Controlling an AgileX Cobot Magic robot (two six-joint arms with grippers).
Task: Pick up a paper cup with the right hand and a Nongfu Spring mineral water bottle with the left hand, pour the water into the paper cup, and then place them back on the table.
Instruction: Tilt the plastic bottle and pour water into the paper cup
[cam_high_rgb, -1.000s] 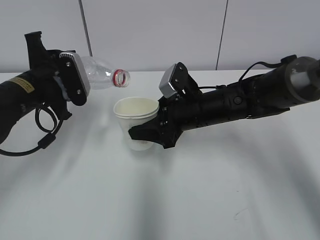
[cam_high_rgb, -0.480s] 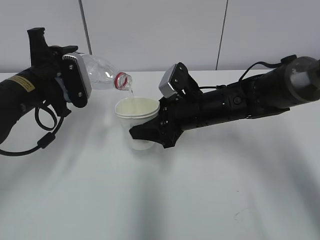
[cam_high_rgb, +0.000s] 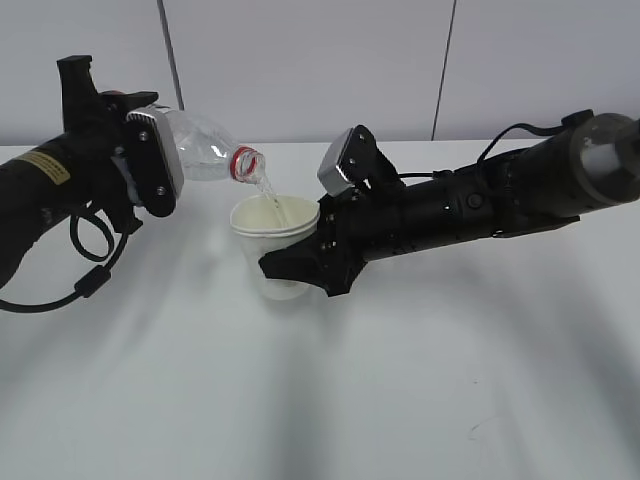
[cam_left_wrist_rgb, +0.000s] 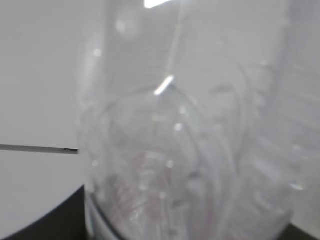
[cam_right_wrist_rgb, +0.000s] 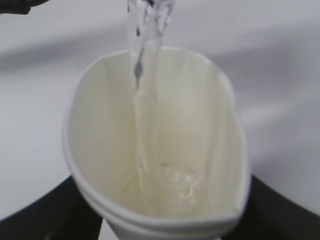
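At the centre of the frame the right claw (cam_high_rgb: 290, 272) is clamped round the cup (cam_high_rgb: 274, 232), which it holds above the worktop (cam_high_rgb: 400, 400), its rim squeezed slightly oval. Just behind it, upper left, the left claw (cam_high_rgb: 150, 165) grips the bottle (cam_high_rgb: 205, 145), tipped so its red-ringed mouth sits just over the cup's left rim. A second ago the mouth was level and dry; the bottle has since tilted further, and now a thin stream of water (cam_right_wrist_rgb: 140, 100) runs down the cup's inner wall and pools at the bottom. So the pour is under way, with the cup barely filled. How much water remains in the bottle is hard to judge; the left wrist view is blurred.
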